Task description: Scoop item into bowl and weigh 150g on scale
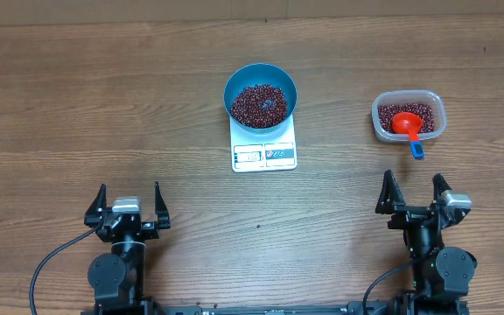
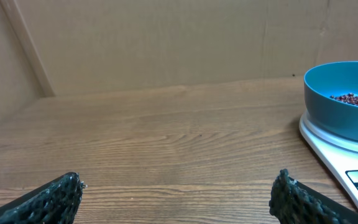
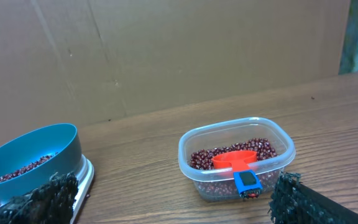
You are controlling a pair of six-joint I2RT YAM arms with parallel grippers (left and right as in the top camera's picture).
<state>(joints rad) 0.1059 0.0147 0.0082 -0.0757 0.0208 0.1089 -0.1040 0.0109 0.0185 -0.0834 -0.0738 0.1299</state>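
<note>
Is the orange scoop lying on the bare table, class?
No, the scoop rests inside the clear tub on the beans, blue handle tip over the rim.

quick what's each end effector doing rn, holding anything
left end effector: open, holding nothing
right end effector: open, holding nothing

Saw a clear rounded plastic tub [image 1: 376, 118] at the right of the overhead frame, resting on the wooden worktop [image 1: 103, 105]. Found an orange-red scoop [image 1: 404, 122] lying inside it, with its blue handle tip over the tub's lower rim. Noted a brown cardboard wall [image 2: 166, 43] behind the worktop in both wrist views.
</note>
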